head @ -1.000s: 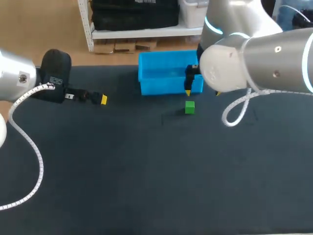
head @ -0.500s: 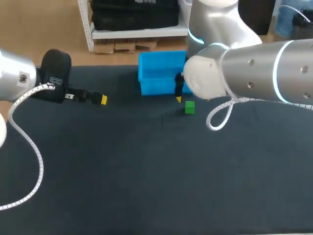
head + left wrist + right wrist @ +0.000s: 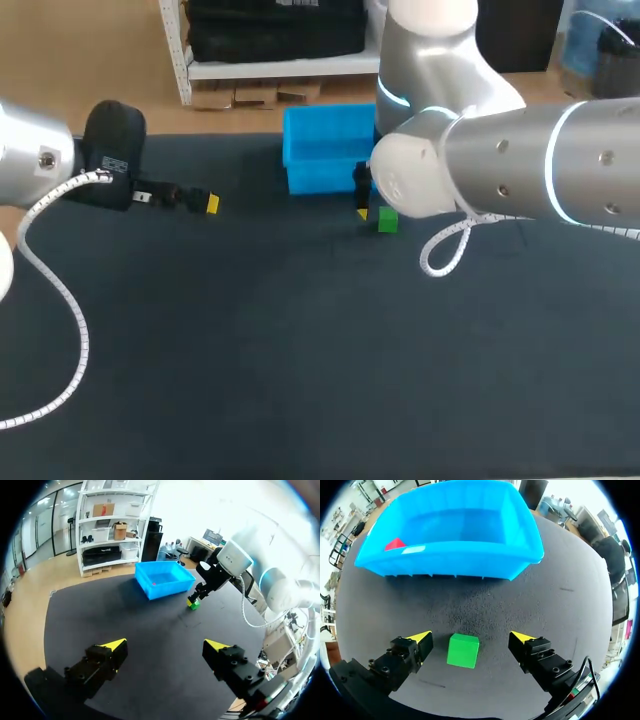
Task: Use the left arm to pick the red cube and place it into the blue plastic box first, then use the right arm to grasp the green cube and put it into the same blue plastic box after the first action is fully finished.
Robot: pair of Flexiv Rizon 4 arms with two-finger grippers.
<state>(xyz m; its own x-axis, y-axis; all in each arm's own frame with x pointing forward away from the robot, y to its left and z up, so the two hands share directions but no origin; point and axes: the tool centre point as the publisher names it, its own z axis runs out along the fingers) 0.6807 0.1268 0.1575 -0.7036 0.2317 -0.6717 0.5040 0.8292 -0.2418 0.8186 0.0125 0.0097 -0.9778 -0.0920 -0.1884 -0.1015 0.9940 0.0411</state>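
As my right jaws hang apart low over the dark desk (image 3: 300, 350), the small green cube (image 3: 463, 650) sits on the desk between them, touched by neither side. Just ahead stands the blue plastic box (image 3: 445, 562). The small red cube (image 3: 395, 544) lies inside it, in a corner. My left jaws are likewise apart, holding nothing, well away from the box toward the desk's left side.

Bright green cube (image 3: 463, 650); solid red cube (image 3: 395, 544); plain sky-blue plastic box (image 3: 450, 560). Matte charcoal surface (image 3: 300, 350), faintly speckled. Yellow fingertips (image 3: 421, 637) on black jaws. Silver-grey left arm (image 3: 25, 160) and right arm (image 3: 500, 180), pale blue glowing ring (image 3: 553, 160), white coiled cable (image 3: 62, 290).
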